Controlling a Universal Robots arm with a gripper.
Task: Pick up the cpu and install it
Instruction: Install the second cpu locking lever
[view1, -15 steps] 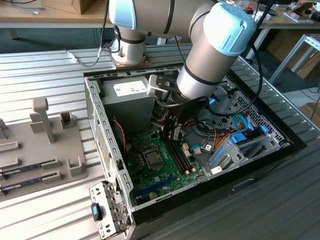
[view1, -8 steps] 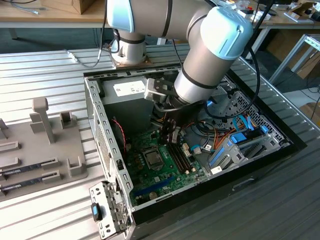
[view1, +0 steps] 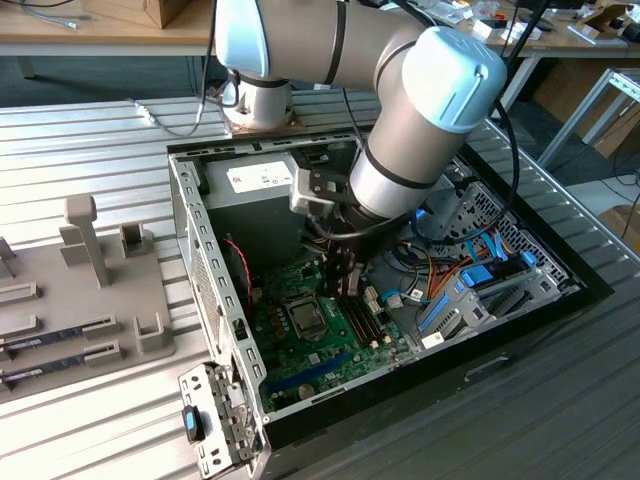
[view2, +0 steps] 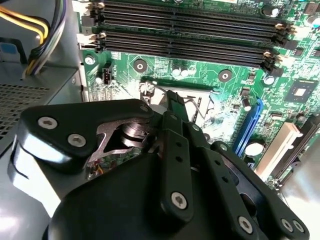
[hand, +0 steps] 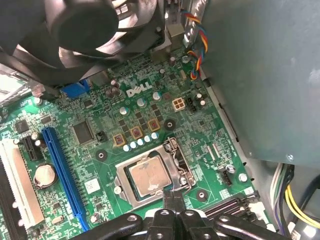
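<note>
- Seating step: pale silvery square cpu lies in the metal socket frame.
- Black tool narrow, fingertips at cpu's edge; grip: empty.
- Next move calls for gentle, level handling.

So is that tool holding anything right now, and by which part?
It looks like nothing is held. The cpu lies flat in the socket frame on the motherboard, and the tool has its fingertips together at the chip's edge, not around it.
</note>
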